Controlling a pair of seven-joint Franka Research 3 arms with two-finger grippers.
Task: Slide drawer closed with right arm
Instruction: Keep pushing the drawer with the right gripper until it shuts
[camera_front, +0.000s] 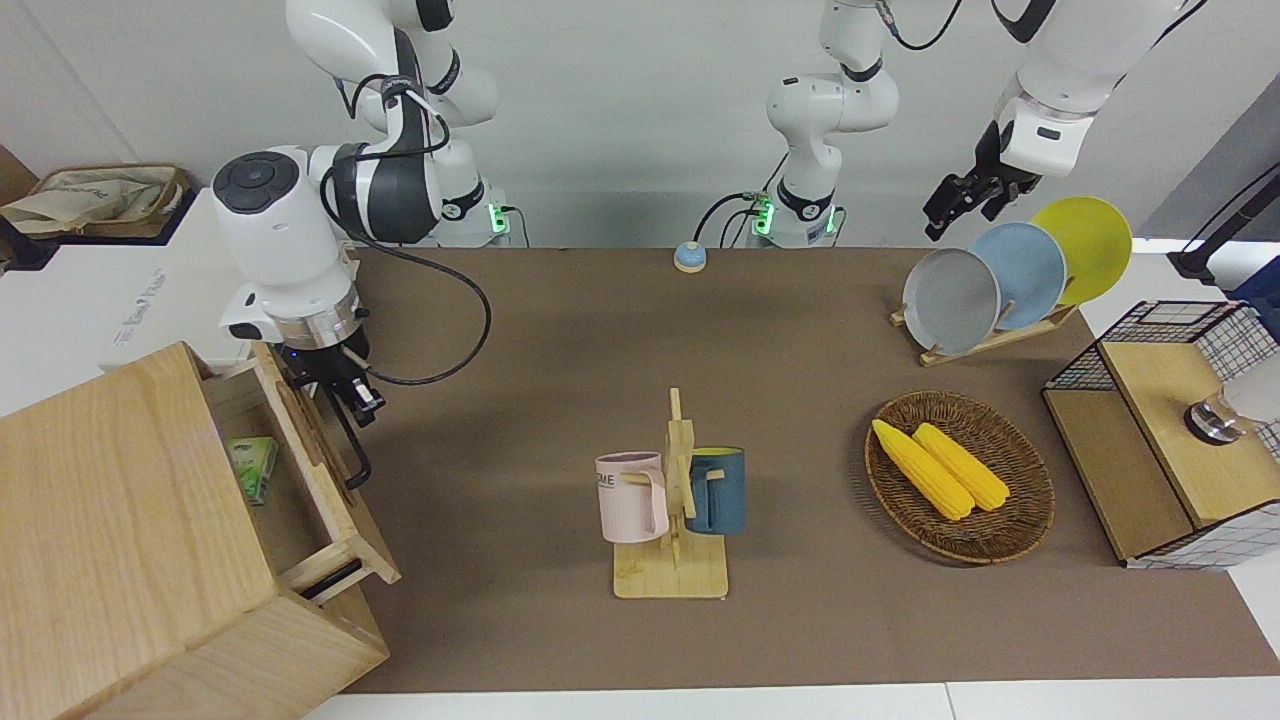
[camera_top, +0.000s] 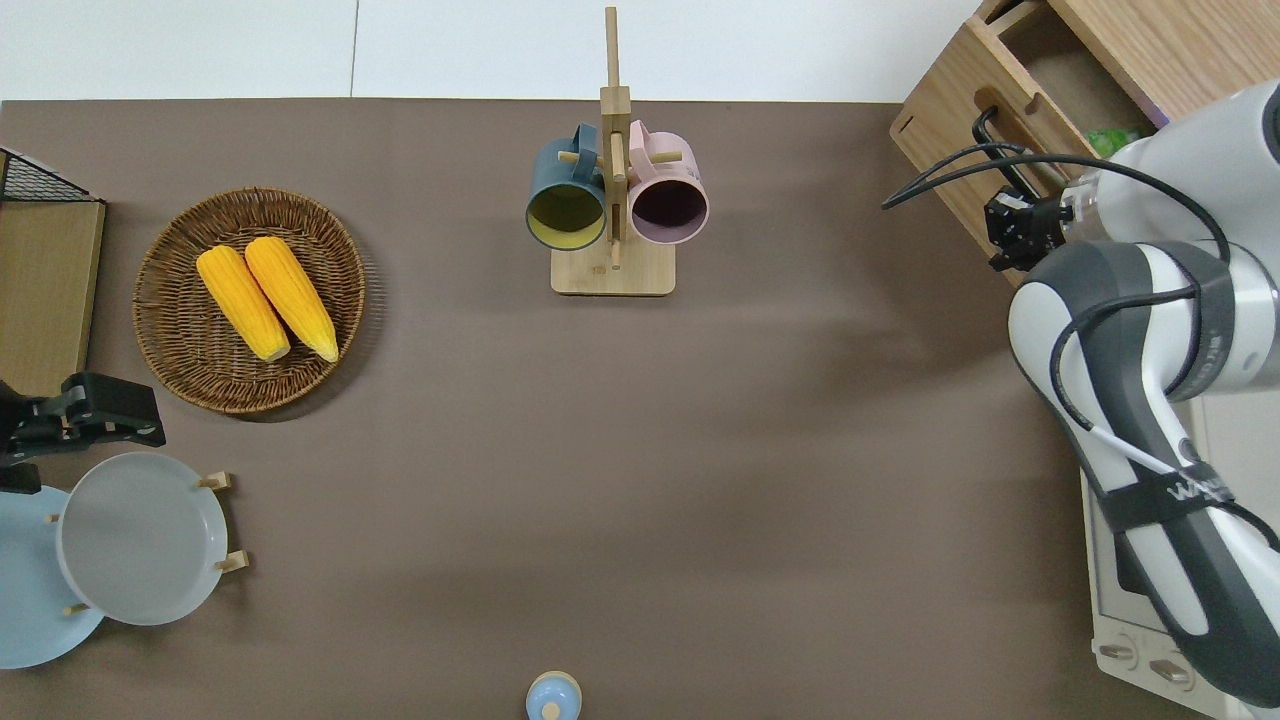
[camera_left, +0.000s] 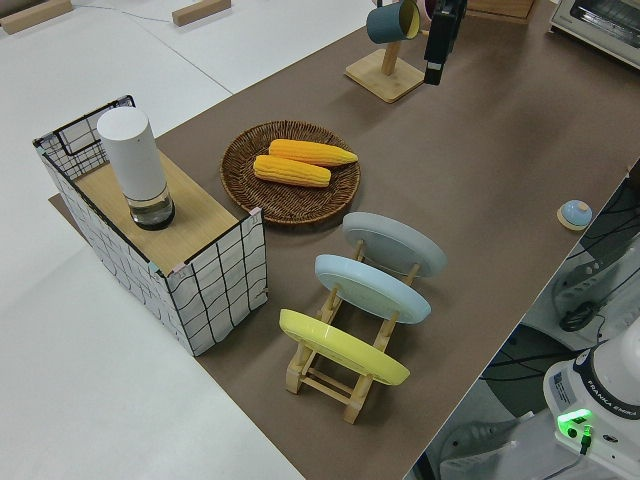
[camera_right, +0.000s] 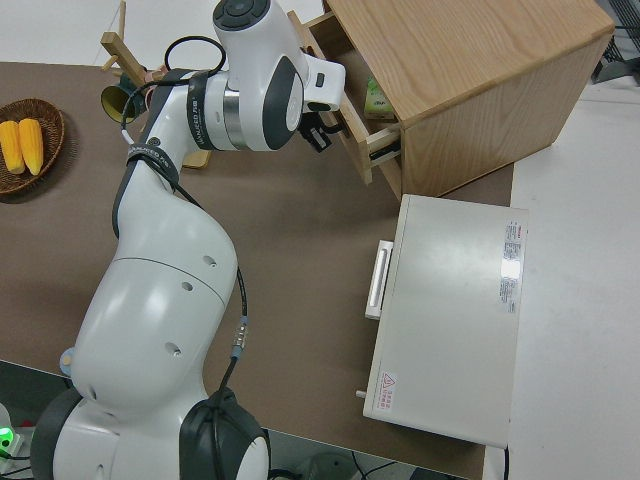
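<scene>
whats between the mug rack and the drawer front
Nothing: in the overhead view the stretch of brown mat between the mug rack and the drawer front is bare. The right gripper is at the black handle.

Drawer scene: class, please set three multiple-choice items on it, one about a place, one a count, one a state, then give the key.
1. Where is the small green box?
A. in the drawer
B. in the basket
C. on the plate rack

2. How many corn cobs are in the basket?
A. one
B. two
C. four

3. The drawer is:
A. fully shut
B. partly open
C. pulled out and lying on the table

Key: 1 A, the box lies inside the drawer; 2 B, two cobs lie side by side; 3 B, its front stands out from the wooden cabinet, right gripper at the handle.
</scene>
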